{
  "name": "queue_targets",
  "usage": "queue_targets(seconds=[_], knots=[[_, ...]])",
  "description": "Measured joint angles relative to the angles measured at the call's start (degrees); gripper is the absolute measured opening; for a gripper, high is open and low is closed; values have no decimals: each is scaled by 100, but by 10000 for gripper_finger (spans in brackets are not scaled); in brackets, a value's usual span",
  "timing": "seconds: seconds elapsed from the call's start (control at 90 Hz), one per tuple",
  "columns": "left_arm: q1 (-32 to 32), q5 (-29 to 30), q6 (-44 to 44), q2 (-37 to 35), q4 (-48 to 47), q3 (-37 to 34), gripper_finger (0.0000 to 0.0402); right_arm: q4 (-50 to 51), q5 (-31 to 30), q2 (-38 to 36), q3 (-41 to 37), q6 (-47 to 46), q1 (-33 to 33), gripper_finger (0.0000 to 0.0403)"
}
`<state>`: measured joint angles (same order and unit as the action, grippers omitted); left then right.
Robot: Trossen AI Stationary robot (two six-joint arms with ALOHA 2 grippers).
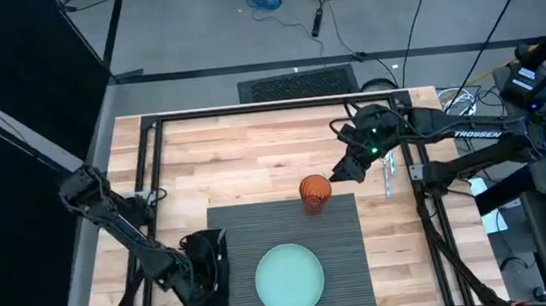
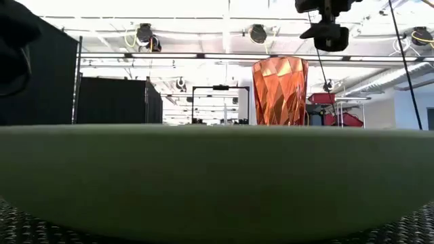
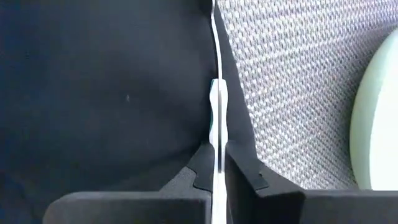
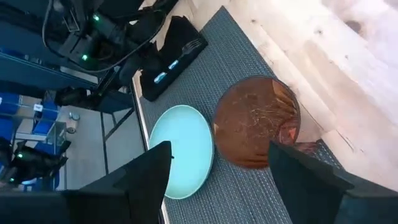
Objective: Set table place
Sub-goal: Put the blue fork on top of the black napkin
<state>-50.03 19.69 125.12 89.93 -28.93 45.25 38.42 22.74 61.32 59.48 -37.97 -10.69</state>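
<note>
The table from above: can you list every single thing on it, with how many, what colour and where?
Placemat: one, dark grey and ribbed, near middle of the wooden tabletop.
Plate: one, pale green, on the placemat's near half.
Cup: one, orange and faceted, upright at the placemat's far edge.
Napkin: one, black, beside the placemat's left edge.
Fork: one, silver, between the left fingers over the napkin.
Silver cutlery: count unclear, on the wood at right.
Left gripper: over the napkin, shut on the fork.
Right gripper: open, above the cup.
</note>
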Motion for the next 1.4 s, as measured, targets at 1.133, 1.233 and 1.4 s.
queue_targets(seconds=[1.133, 1.233, 1.4], knots=[[-136, -499, 17, 183, -1471, 867, 0, 78, -47, -391, 0, 96, -18, 254], [-132, -512, 19, 288, -1430, 867, 0, 78, -47, -393, 0, 110, -18, 254], [-130, -589, 43, 310, -1422, 867, 0, 79, -45, -391, 0, 125, -18, 254]])
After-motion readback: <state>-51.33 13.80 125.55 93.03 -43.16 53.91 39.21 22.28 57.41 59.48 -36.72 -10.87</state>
